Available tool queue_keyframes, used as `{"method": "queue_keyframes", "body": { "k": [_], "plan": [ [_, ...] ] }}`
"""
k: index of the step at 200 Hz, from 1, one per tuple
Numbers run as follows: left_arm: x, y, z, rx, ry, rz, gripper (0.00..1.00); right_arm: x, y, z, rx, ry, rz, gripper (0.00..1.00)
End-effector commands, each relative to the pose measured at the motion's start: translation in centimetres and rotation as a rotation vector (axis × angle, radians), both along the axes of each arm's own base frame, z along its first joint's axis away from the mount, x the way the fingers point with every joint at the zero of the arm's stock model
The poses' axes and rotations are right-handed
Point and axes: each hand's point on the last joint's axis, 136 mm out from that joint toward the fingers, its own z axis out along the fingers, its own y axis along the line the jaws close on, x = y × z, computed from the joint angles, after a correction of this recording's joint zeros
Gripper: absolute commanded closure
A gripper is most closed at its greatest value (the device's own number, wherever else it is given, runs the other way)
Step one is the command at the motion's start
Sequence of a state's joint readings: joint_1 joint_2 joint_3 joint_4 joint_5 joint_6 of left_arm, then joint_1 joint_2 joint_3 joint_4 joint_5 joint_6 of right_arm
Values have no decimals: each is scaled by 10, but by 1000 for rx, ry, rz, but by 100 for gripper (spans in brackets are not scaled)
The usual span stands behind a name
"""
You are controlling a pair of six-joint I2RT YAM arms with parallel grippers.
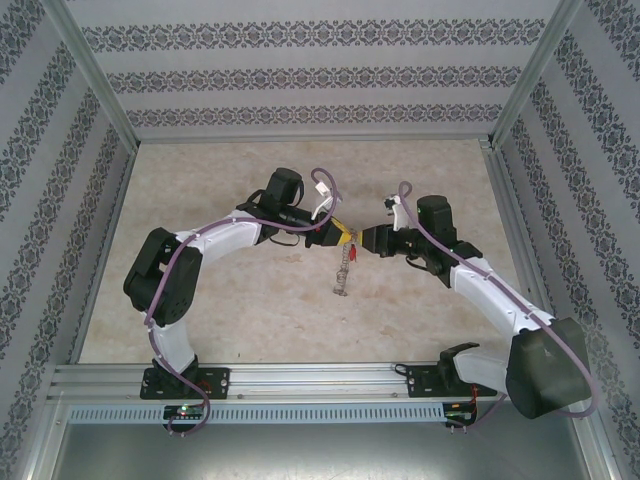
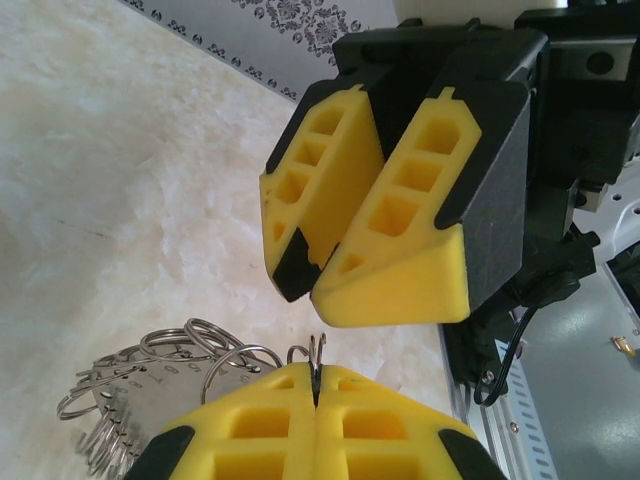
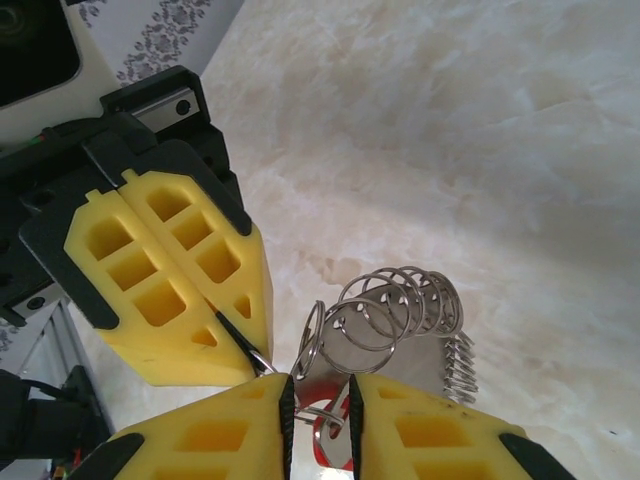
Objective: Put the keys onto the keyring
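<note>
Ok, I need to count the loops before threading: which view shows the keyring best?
Right wrist: the keyring sits near centre, its wire loops fanned out and sharp. Left wrist catches the loops low left, partly hidden. Top external: a small dangling shape, mid-table.

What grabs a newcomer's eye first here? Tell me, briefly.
Two yellow pincers meet tip to tip above the table: the left pincer is shut on a loop of the keyring, the right pincer faces it. The keyring dangles between them, and the red key sits at the right pincer's tips.
</note>
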State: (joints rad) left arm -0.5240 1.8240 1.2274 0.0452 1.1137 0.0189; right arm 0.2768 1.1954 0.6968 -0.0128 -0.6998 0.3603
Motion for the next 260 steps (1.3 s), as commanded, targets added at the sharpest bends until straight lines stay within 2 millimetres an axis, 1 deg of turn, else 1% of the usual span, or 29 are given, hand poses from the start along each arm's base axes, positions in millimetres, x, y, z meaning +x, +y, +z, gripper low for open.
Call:
{"method": "queue_keyframes", "body": {
  "k": [1,34,59,106,141,161,204,216,240,253,260],
  "plan": [
    [-4,-3,27,-57,-72,-18,100,0,6,17,85,-45,19,74],
    [-4,-3,27,-55,-72,-16,100,0,12,13,103,-39,34,74],
    [-4,-3,26,-55,-69,-15,100,-4,16,11,103,-36,50,73],
    [-3,-3,27,-57,-71,-14,100,-11,15,2,96,-22,54,69],
    [-4,-3,27,-56,-70,-13,100,-13,13,-5,89,-10,47,72],
    [-4,-3,26,-55,-68,-14,100,-11,13,-4,90,-12,44,73],
    [-4,-3,25,-53,-61,-17,100,-5,15,5,96,-33,43,75],
    [-4,-3,24,-53,-61,-16,100,-4,15,7,96,-36,47,76],
    [-4,-3,25,-53,-61,-17,100,-4,16,10,99,-38,58,87],
    [-5,-3,25,-55,-62,-18,100,-4,16,11,98,-42,59,97],
    [-5,-3,26,-56,-62,-18,100,-5,16,12,98,-44,60,100]
  ]
}}
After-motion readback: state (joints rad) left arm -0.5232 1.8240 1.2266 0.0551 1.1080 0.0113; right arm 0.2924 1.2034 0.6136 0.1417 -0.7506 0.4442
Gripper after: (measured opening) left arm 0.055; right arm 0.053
